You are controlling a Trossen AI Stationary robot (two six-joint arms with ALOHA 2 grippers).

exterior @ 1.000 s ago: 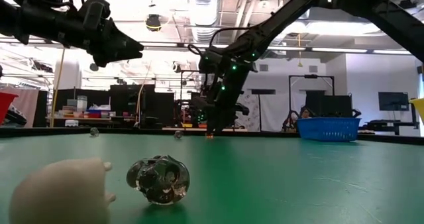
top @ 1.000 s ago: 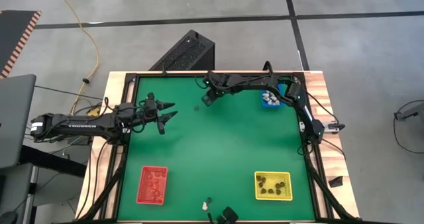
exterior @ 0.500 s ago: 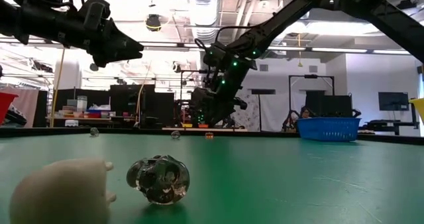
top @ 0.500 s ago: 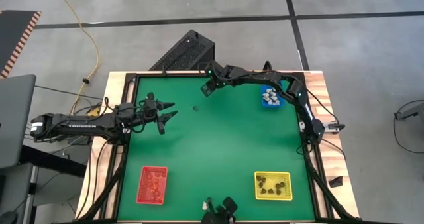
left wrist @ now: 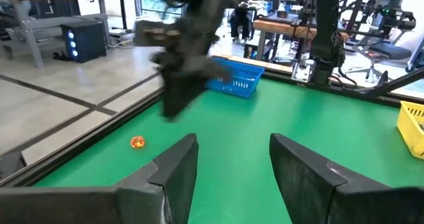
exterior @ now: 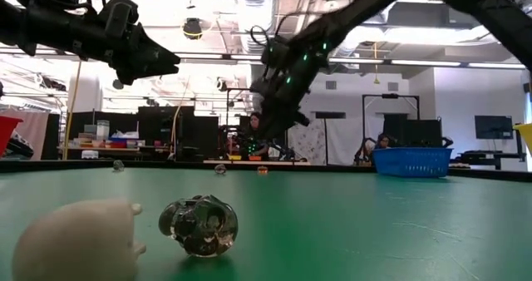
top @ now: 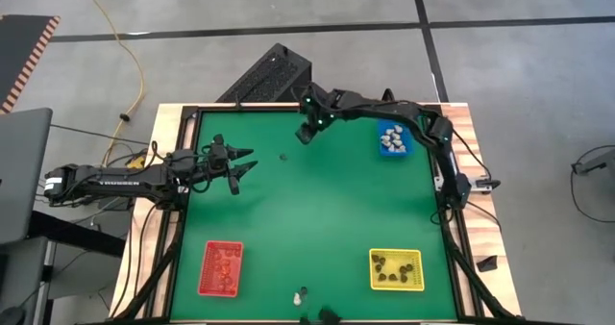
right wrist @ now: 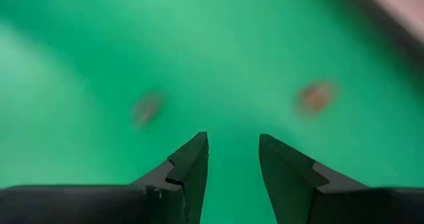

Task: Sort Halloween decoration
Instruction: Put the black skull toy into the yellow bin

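Since a second ago your right gripper (top: 306,135) has lifted off the far mat, fingers parted, empty. Left gripper (top: 244,165) hovers open, idle. Orange trinket (left wrist: 137,142) lies near the far edge.

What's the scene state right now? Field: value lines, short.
left gripper: open, empty, above the mat's left side
right gripper: open, empty, near the far edge
blue tray: far right, whitish trinkets inside
red tray: near left, reddish trinkets inside
yellow tray: near right, dark trinkets inside
orange trinket: loose on the mat by the far edge
whitish trinket: loose at the near edge
dark trinket: beside it
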